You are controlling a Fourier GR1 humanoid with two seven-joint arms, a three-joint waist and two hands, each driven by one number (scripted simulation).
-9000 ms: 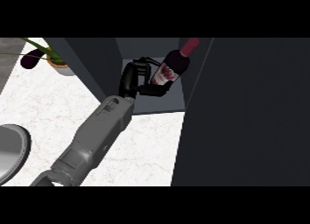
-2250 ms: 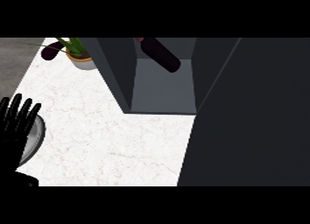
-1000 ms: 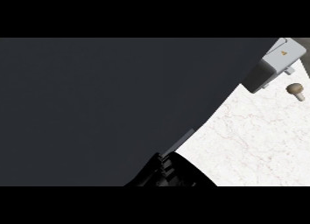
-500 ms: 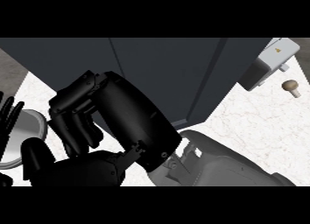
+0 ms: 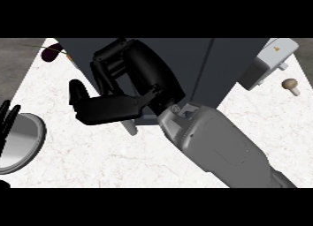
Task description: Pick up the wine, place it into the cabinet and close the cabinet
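Head view: the right hand (image 5: 130,84) is occupying the centre of the frame, its grey forearm (image 5: 218,150) entering from the lower right and crossing the white marbled bench (image 5: 87,159). The hand is lying directly over the dark front of the cabinet (image 5: 205,66), its fingers curling somewhat at the upper end and its thumb (image 5: 78,95) pointing out to the left; nothing is showing within its grasp, so it is reading as curled on nothing. Whether the fingers are actually touching the cabinet face cannot be told from this angle.

The wine is not showing anywhere in this view. Judging from the cabinet presenting only dark panels, with no interior showing, the bottle is probably inside already, though that cannot be confirmed here. A thin pale edge (image 5: 131,128) is showing just below the thumb; whether it is the door's lower edge cannot be told.

The left hand (image 5: 2,128) is resting at the left edge, fingers straight and pointing up, beside a metal bowl (image 5: 25,141), and is well apart from the cabinet.

Governing relation: the cabinet front is lying immediately beyond and beneath the right hand, which is far nearer than the left. In my judgement the closing step is in hand or near done.

Also present: a potted plant (image 5: 53,50) at upper left, a pale appliance (image 5: 267,64) and a small mushroom-shaped item (image 5: 291,84) at upper right.
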